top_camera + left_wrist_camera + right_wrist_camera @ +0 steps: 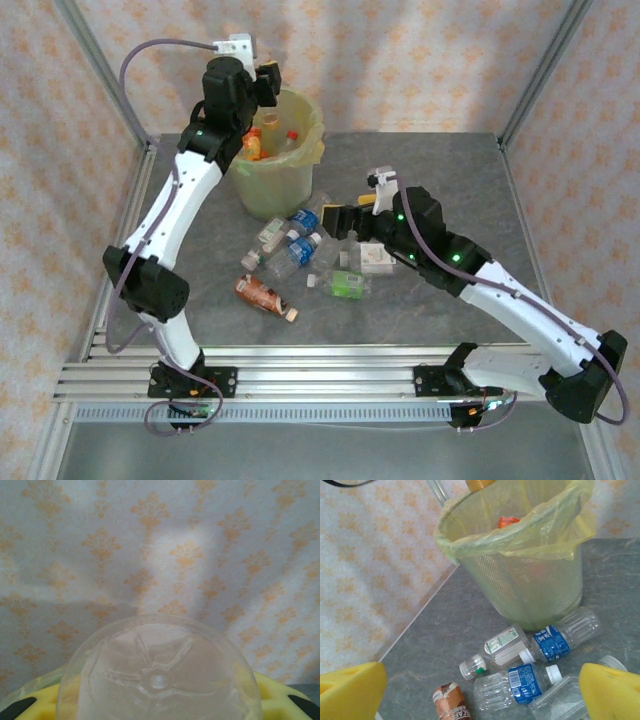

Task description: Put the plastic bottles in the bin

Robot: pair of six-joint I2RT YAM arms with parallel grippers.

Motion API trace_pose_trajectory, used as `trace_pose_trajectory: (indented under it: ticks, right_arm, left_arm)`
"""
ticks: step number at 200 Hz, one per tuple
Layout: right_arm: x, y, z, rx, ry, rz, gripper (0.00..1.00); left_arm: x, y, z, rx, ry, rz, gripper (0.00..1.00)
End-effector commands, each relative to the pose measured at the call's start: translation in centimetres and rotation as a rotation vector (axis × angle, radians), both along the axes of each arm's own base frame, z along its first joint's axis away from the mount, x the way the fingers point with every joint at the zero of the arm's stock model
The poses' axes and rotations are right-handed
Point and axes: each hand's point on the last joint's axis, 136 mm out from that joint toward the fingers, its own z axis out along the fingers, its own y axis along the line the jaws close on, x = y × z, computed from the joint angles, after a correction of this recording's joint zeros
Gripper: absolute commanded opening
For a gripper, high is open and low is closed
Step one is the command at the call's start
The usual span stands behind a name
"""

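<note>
- Left pincer (157, 706): clenched on a clear bottle (158, 672). The bottle's moulded base sits between the yellow pads (35, 706) and faces the wrist camera, with patterned wall (150, 545) beyond.
- From above, that pincer hangs at the left rim of the bin (300, 172), and the gripped bottle's orange label shows just under it. It seems to be over the opening, but the arm covers the rim there, so I cannot be sure.
- Bin: pale, lined with a yellow-green bag, upright on the grey table (450, 180). An orange item (507, 521) lies inside.
- Right pincer (482, 682): released, pads wide apart, high over the loose bottles. The bin stands straight ahead of it, a little apart.
- Between its pads: a blue-label bottle (520, 686) lying flat.
- Just ahead of that: a second blue-label bottle (555, 642), its far end close to the bin's foot.
- Left of the second one, touching it: a green-and-white-label bottle (502, 645), its white cap toward the left pad.
- Near the left pad: a brown bottle (452, 707).
- By the right pad: a bare clear bottle (560, 705), partly cut off.
- On the base side of the right pincer, seen from above: a green-label bottle (347, 284) lying flat.
</note>
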Motion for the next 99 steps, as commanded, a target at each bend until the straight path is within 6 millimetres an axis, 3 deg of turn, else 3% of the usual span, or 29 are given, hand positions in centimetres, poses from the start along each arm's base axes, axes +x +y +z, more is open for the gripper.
trace_pose_trajectory:
  ticks: [1,26,28,35,99]
  right_arm:
    - [0.4,-1.5,0.3,0.007,-0.001,-0.080,0.99]
    - [0.9,-2.3,0.5,0.013,0.009,-0.142,0.99]
    - [1.0,-2.4,0.4,0.012,0.011,-0.146,0.99]
    - [1.1,-2.6,0.5,0.012,0.014,-0.160,0.99]
    - [1.6,-3.3,0.9,0.027,0.008,-0.217,0.99]
  left_arm:
    - [1.0,0.6,1.5,-0.041,-0.038,0.021,0.37]
    - [2.3,-0.2,0.2,-0.040,-0.022,-0.001,0.37]
    - [3.1,-0.5,-1.1,-0.035,0.001,-0.001,0.37]
    - [3.7,-0.7,-2.2,-0.032,0.021,-0.003,0.37]
    - [6.0,-2.0,-8.1,-0.042,0.140,-0.033,0.37]
